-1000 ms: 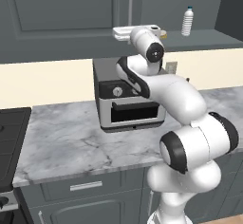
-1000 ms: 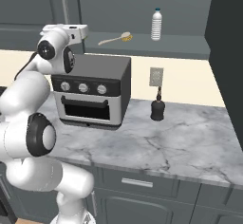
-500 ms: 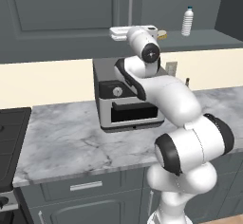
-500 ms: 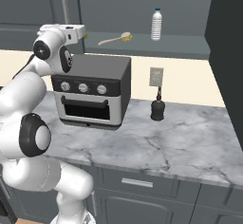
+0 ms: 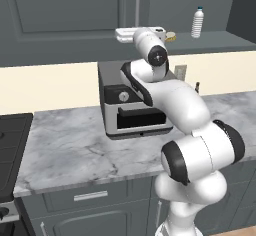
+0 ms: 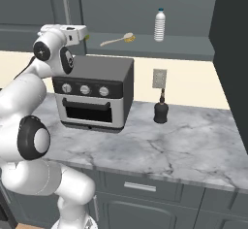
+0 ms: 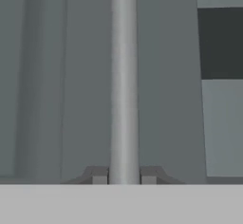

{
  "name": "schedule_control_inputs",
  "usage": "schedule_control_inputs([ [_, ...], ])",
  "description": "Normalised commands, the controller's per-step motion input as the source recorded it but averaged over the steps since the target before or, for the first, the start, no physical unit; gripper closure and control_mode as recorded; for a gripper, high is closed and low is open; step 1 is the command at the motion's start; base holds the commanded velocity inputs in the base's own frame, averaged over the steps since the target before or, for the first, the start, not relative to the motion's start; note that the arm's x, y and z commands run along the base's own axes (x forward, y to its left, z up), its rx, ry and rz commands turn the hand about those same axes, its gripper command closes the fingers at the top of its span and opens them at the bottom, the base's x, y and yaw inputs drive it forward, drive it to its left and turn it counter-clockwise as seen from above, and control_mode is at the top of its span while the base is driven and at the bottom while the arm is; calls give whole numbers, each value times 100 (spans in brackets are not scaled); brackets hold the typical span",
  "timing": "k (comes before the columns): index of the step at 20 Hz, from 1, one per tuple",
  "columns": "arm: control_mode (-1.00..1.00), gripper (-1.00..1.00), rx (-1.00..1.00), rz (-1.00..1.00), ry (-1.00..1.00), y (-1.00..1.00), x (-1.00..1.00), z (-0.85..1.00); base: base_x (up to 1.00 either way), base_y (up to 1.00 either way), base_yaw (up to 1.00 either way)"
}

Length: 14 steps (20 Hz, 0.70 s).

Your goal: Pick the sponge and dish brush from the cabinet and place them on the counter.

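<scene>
The cabinet (image 5: 65,10) has its left door closed, with a long slim metal handle (image 7: 124,76). My gripper (image 7: 124,178) sits at that handle's lower end (image 5: 137,25) (image 6: 65,19), shut on it with one fingertip (image 7: 100,176) pressed to each side. On the open grey inner shelf lies the dish brush (image 6: 117,40), its tan head (image 5: 170,36) pointing towards the bottle. A small yellow-green corner (image 6: 86,36) shows just right of my hand, perhaps the sponge; the rest is hidden. The marbled counter (image 6: 169,145) runs below.
A clear plastic bottle (image 6: 160,25) stands on the shelf right of the brush. A dark toaster oven (image 6: 94,94) sits on the counter under my hand, and a small black dispenser (image 6: 160,110) stands by the wall outlet. The black stovetop (image 5: 10,145) lies far left. The open right door (image 6: 230,53) juts out.
My hand has edged slightly left along the cabinet front and my elbow has shifted with it. The brush, the bottle and the door have not moved.
</scene>
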Motion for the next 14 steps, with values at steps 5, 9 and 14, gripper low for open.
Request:
schedule_control_inputs([
  [5,-100,100,0,0,4,0,-2,45,0,0,0],
  [9,-100,100,0,0,9,0,-16,49,0,0,0],
  [14,-100,100,0,0,7,0,-26,47,0,0,0],
])
